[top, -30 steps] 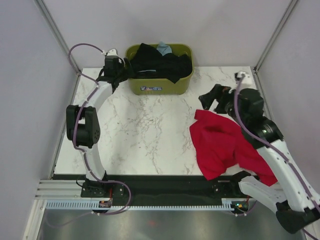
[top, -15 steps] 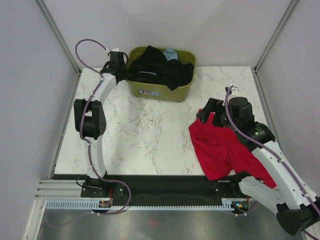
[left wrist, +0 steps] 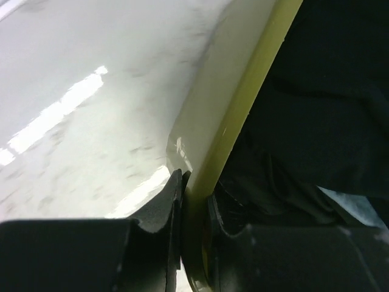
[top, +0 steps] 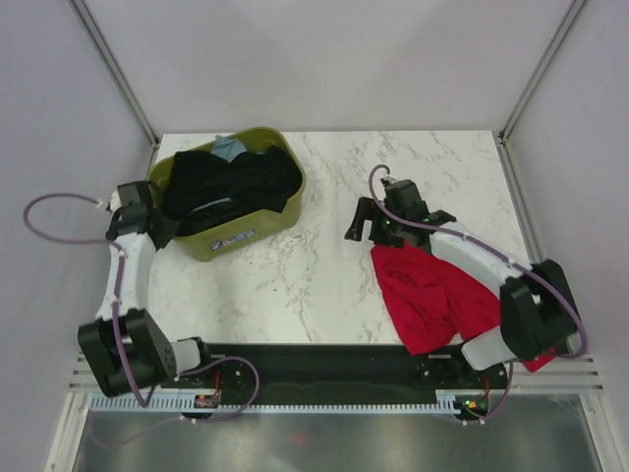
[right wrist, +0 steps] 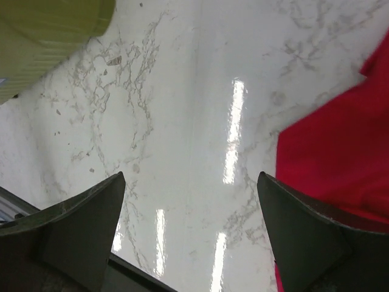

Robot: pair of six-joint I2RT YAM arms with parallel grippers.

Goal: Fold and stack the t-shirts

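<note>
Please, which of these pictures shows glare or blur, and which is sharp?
Top external view: even light, sharp, faint shadows. Left wrist view: so close to the basket that its wall and the black t-shirts look soft; white glare streaks on the table. Right wrist view: marble veins sharp, long bright reflections on the table, right end effector dark in front.

Bright, even overhead light in the top view, with only soft, faint shadows. Streaky white glare on the marble table (right wrist: 182, 152) in both wrist views. Soft and smeared in the left wrist view along the basket (left wrist: 213, 115) wall, sharper in the right.
</note>
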